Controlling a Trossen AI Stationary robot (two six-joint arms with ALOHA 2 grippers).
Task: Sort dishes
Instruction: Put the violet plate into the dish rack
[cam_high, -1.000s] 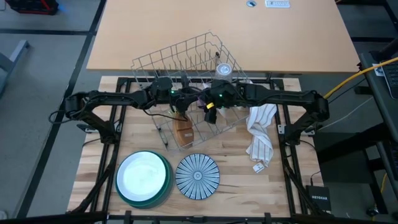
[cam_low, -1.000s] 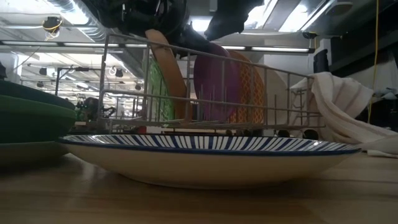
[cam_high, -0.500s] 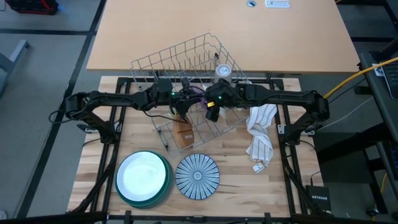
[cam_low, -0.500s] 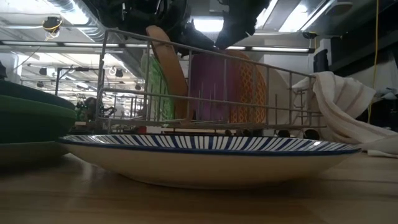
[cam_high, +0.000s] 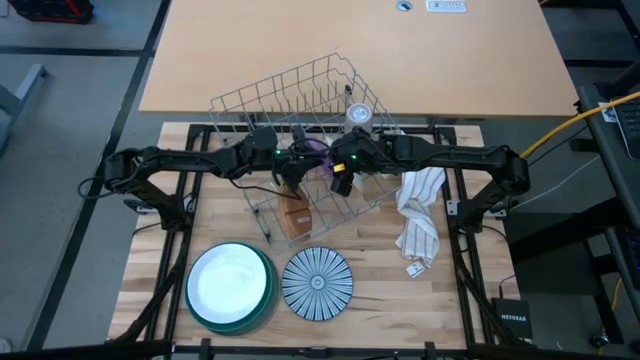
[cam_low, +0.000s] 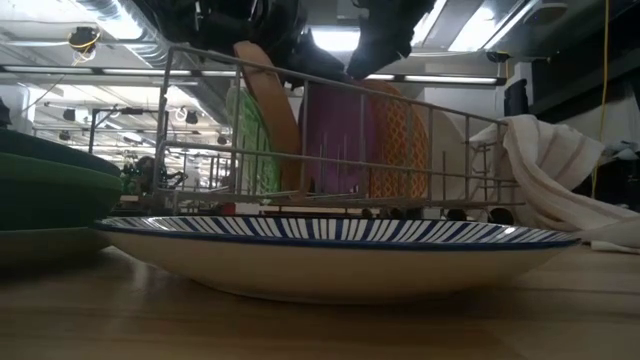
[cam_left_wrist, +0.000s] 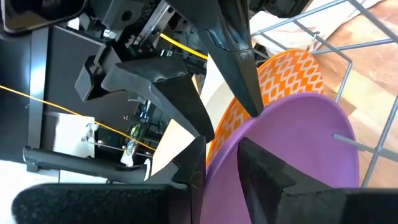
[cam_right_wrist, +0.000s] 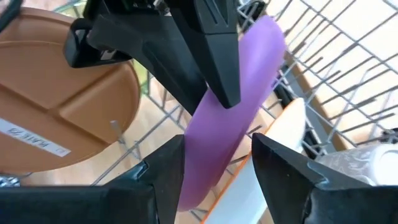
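Left wrist view: both grippers on one plate

Left gripper (cam_left_wrist: 227, 158) pinches the rim of the purple plate (cam_left_wrist: 292, 149), which stands in the wire rack (cam_high: 300, 95) against the orange-patterned plate (cam_left_wrist: 292, 74). Right gripper (cam_right_wrist: 214, 162) is over the same rim, with fingers spread either side and not clamped. The plate now sits more upright but isn't lifted out, so it looks like a handover starting. Brown plate (cam_right_wrist: 68, 106) waits alongside. White-on-green stack (cam_high: 230, 285) and striped plate (cam_high: 317, 282) sit at the table front.
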